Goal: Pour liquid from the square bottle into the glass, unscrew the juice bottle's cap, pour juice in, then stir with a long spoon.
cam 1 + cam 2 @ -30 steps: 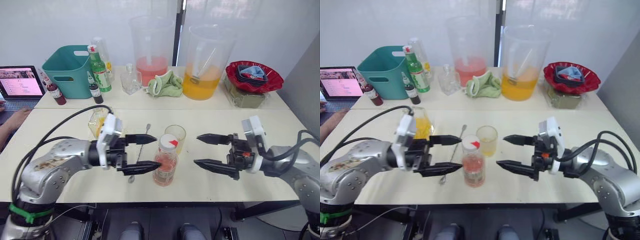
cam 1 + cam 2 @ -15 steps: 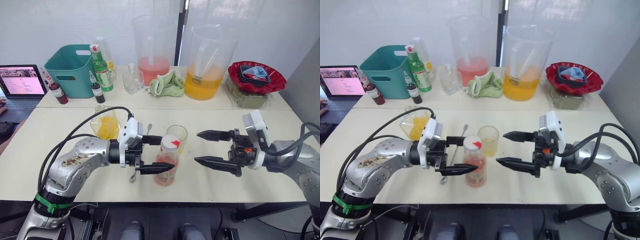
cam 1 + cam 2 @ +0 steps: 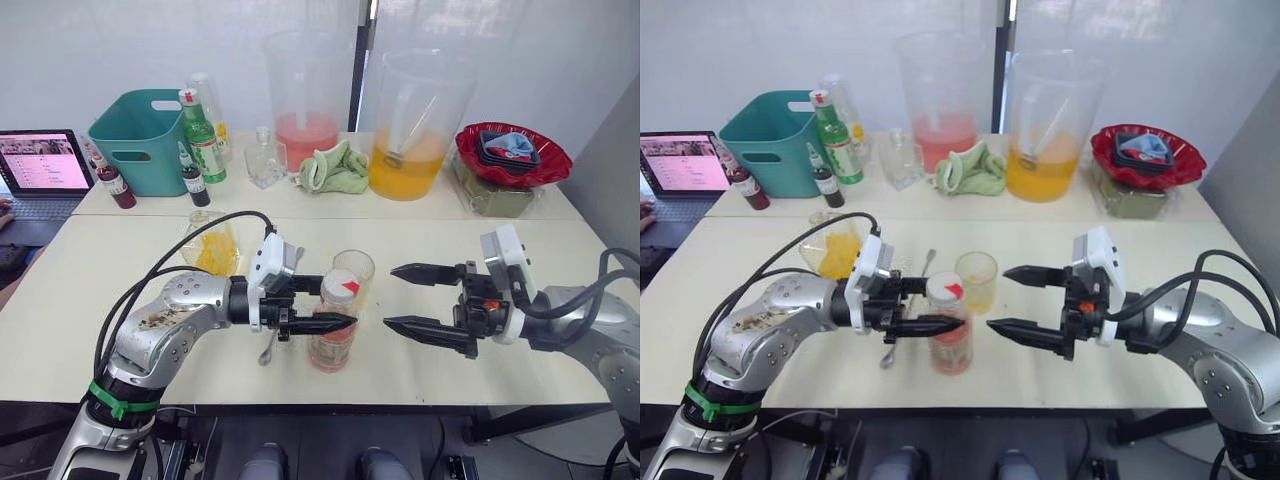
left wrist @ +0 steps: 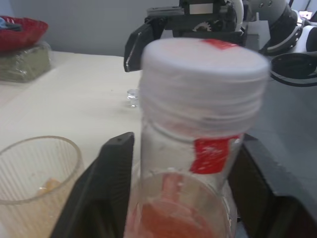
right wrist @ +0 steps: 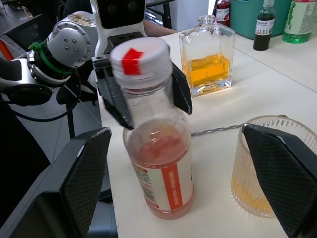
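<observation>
Pale pink juice (image 3: 330, 350) filling over half of the juice bottle (image 3: 333, 322), upright on the tabletop (image 3: 120, 270), white cap (image 3: 339, 285) on. Left claw (image 3: 320, 304) spread, one black finger either side of the bottle's neck just under the cap; contact not certain from the wrist view, so bracketing rather than clamped. Right claw (image 3: 402, 297) also wide apart, empty, level with the bottle and just beyond it on the far side from the left claw. Glass (image 3: 352, 272) immediately behind the bottle, near both claws' tips, a little yellow-orange liquid in the bottom. Square bottle (image 3: 210, 245) behind the left claw's wrist, well clear. Long spoon (image 3: 902, 322) flat on the tabletop beneath the left claw. Judged stage: first pour done, cap-unscrewing about to begin. Risks: closing too high on the neck, so the bottle tips or spins with the cap; bottle light and top-gripped, so a sideways shove from the right claw's approach could knock it into the glass; spoon underfoot could be dragged by the left claw.
</observation>
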